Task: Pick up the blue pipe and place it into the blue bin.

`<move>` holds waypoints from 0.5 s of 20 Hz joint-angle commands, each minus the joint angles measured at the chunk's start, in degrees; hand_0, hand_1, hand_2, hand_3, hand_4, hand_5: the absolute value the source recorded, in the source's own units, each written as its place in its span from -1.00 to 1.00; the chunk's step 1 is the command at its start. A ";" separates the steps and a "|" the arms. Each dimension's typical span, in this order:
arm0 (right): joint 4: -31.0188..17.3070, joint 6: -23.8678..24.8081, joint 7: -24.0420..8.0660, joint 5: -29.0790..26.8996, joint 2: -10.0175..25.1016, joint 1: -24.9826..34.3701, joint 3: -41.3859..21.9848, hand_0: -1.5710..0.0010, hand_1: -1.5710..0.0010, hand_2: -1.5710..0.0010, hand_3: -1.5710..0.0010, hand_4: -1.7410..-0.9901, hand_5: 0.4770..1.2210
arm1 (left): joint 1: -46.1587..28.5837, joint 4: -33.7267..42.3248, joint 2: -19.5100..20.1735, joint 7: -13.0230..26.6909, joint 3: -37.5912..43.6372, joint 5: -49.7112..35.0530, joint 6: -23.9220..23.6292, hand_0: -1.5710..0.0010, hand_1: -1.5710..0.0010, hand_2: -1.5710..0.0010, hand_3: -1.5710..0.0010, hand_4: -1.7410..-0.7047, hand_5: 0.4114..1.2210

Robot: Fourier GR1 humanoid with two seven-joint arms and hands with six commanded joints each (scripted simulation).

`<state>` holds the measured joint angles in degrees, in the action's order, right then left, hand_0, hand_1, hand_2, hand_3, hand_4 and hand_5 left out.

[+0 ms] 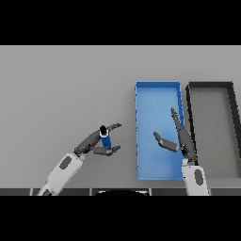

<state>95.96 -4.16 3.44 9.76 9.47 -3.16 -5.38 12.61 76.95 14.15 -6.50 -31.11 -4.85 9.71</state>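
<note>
My left hand [96, 142] has fingers and thumb open either side of the blue pipe [105, 139], which stands upright on the grey table [56, 94], a little left of the blue bin [157, 92]. My right hand [181, 139] hovers over the bin's right side, fingers straight, thumb spread. A black bin [212, 84] sits just beside it.

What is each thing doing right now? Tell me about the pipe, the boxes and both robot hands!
blue pipe: upright, outside the bins, between the left robot hand's open fingers and thumb.
left robot hand: open, fingers and thumb either side of the pipe.
right robot hand: open, fingers straight, over the blue bin's right side.
blue bin: nothing inside it.
black bin: nothing inside it.
</note>
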 commanded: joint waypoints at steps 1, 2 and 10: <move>0.12 -0.08 -0.07 -0.15 0.00 -0.33 0.05 1.00 1.00 1.00 1.00 0.47 -0.79 | -0.23 0.07 -0.52 0.13 0.30 -1.26 0.53 1.00 0.85 0.66 0.74 0.01 -0.45; -0.05 -0.19 -0.38 -0.63 -0.19 0.22 0.19 1.00 1.00 1.00 1.00 0.45 -0.78 | -0.47 -0.04 -1.01 -0.06 0.42 -2.12 0.98 0.95 0.68 0.47 0.56 -0.09 -0.35; -0.63 0.45 -0.65 0.52 -0.50 0.24 -0.24 1.00 1.00 1.00 1.00 0.50 -0.78 | -1.33 0.72 -3.61 -1.66 -1.23 -0.87 -0.58 -0.62 -0.69 -0.74 -0.68 -0.70 0.77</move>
<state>95.33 -3.72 2.76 10.29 8.98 -2.95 -5.62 11.27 77.67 10.55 -8.31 -32.34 -5.86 9.26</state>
